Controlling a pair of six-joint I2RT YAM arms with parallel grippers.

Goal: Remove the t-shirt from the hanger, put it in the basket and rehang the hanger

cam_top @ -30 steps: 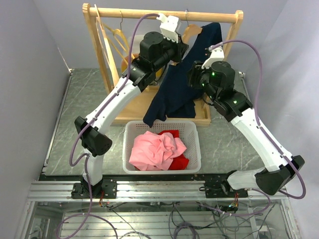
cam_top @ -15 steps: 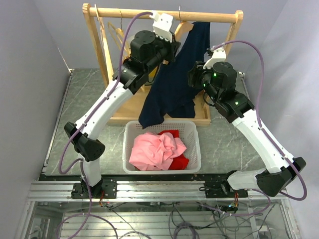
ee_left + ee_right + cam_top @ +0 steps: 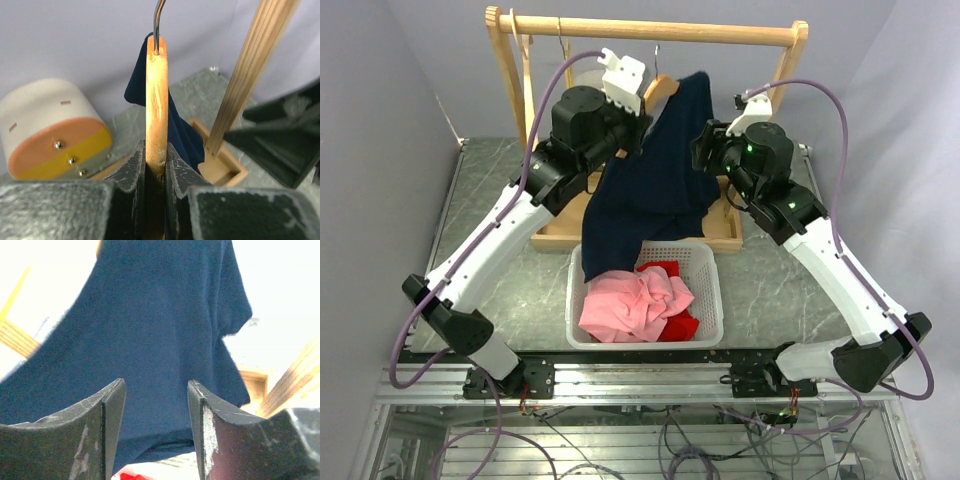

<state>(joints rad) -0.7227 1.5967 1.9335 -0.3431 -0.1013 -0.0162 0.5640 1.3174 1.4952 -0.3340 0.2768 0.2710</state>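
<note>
While the left fingers (image 3: 140, 162) pinch the wooden hanger (image 3: 156, 100) tight, the right fingers (image 3: 117, 405) hang spread just before the navy t-shirt (image 3: 655, 180). The shirt drapes off the hanger down toward the basket (image 3: 718, 300) on the counter (image 3: 760, 290). The hook seems clear of the rack (image 3: 720, 33), though the overhead angle leaves that unsure. The right fingers should close on a thick fold and pull down and away, with the left holding the hanger steady.
</note>
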